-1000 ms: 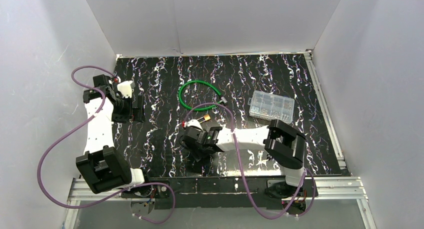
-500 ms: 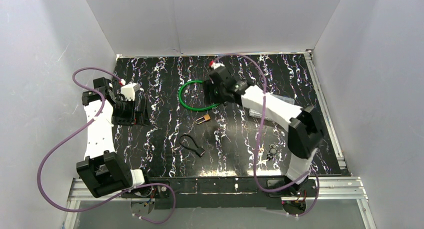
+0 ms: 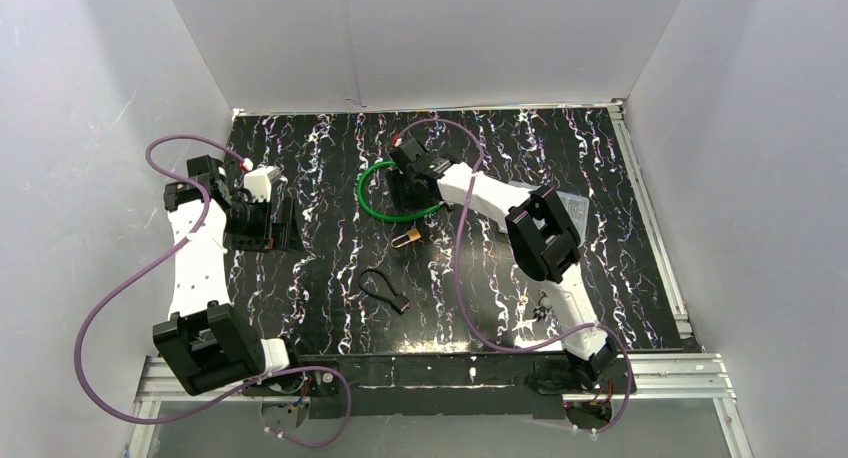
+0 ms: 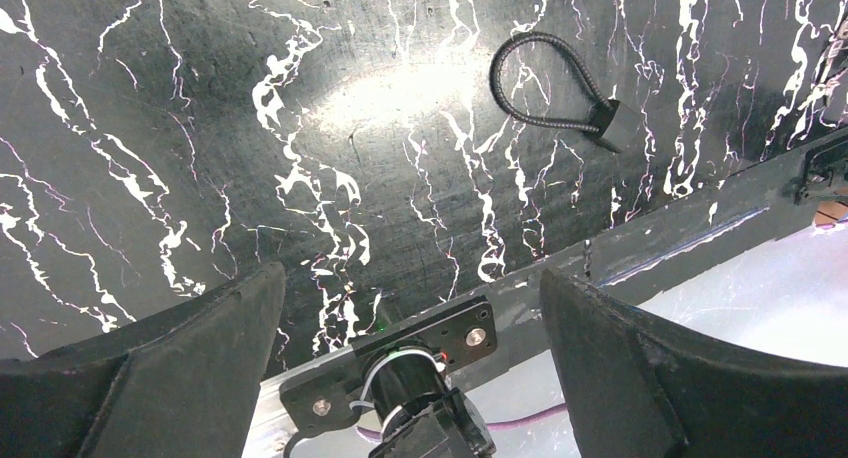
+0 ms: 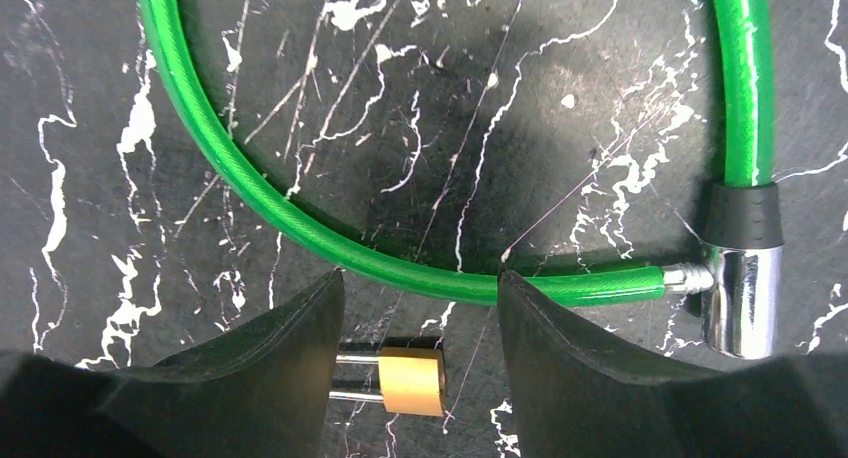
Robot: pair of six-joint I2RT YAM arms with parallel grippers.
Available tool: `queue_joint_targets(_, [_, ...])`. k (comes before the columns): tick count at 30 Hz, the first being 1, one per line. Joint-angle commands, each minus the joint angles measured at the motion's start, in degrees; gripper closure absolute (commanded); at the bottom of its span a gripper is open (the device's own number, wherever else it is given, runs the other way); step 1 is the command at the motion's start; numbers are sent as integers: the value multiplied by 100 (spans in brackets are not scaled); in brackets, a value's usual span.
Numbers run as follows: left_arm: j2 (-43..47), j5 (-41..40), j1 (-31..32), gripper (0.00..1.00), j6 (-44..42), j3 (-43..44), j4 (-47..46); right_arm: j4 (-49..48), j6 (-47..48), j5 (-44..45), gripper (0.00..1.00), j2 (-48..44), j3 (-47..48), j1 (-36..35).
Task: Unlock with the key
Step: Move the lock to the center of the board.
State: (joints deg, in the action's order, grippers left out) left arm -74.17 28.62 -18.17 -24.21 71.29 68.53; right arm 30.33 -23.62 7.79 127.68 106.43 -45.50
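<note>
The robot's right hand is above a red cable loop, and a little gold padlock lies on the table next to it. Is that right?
Not quite: the cable loop is green, not red, as the right wrist view shows. The right gripper is above it, and the little gold padlock lies on the table next to it.

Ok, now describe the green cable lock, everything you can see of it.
The green cable lock is a glossy plastic-coated cable curled into a loop, lying flat on the black marbled table. One end runs through a black collar into a chrome barrel; a thin metal tip meets the barrel's side. The right gripper hangs open above it.
</note>
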Motion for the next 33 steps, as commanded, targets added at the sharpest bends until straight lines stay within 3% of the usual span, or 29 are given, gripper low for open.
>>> queue_joint_targets(1, [168, 230, -19, 0, 26, 196, 216, 67, -40, -88, 36, 29, 179, 6])
queue_joint_targets(17, [407, 341, -17, 0, 17, 200, 251, -120, -366, -66, 37, -425, -1099, 3])
queue_joint_targets(33, [390, 603, 55, 1, -1, 190, 278, -696, -747, 32, 37, -1514, -3046, -200])
